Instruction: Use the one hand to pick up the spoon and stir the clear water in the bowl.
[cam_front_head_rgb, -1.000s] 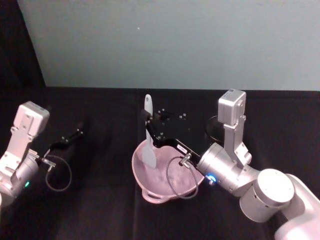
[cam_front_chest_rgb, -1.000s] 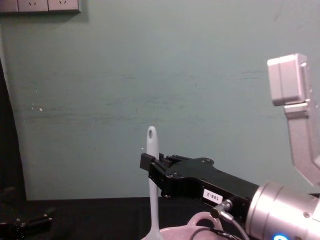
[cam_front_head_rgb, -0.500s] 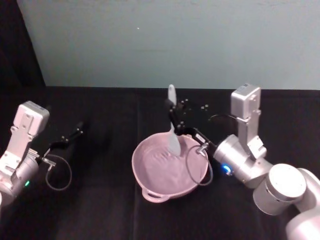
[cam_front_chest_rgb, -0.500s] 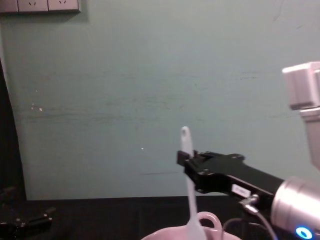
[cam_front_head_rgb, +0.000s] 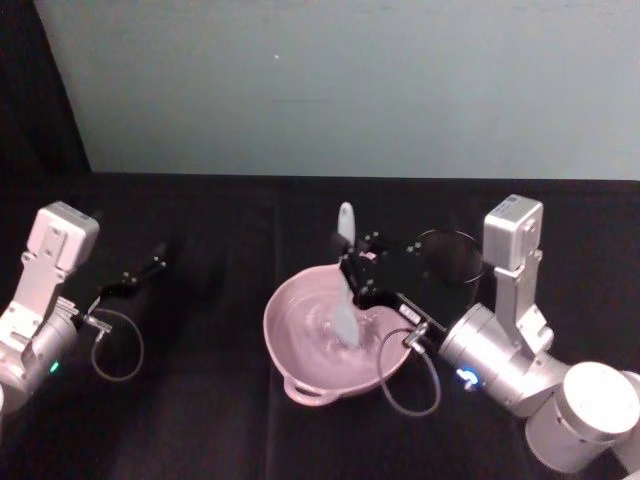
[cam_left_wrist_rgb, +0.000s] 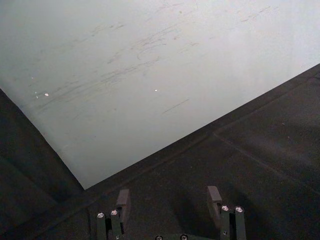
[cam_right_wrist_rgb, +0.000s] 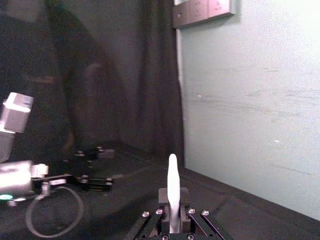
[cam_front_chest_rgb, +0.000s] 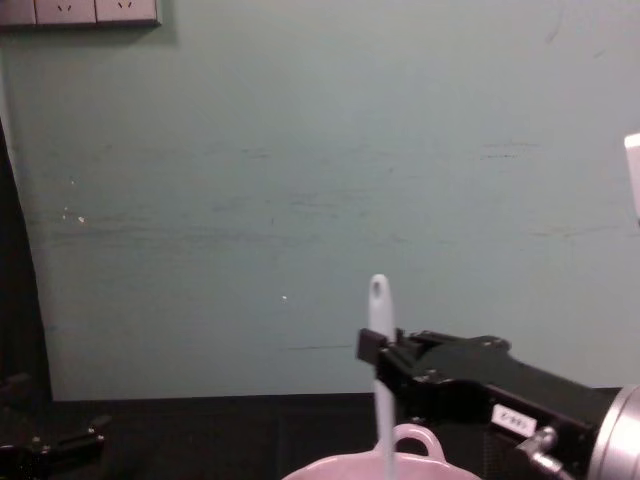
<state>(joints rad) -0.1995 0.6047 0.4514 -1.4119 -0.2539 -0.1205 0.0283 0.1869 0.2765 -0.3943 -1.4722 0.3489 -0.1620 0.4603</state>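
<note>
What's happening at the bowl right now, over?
Right gripper shut on spoon, head down in pink bowl. Left gripper open, parked far left. Black cup behind bowl, partly hidden by right gripper.

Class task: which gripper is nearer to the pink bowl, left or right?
Right. The right gripper is above the bowl, holding the spoon upright in it. The left gripper sits open, far off to the bowl's left.

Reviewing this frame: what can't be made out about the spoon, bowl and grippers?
Head view: the fill level of the bowl is unreadable against its glossy pink; the right gripper covers the middle of the spoon.
Chest view: the bottom edge cuts off the spoon head and most of the bowl.
Right wrist view: the gripper hides everything below the handle tip.
Head view: the left gripper blends into the dark cloth.
</note>
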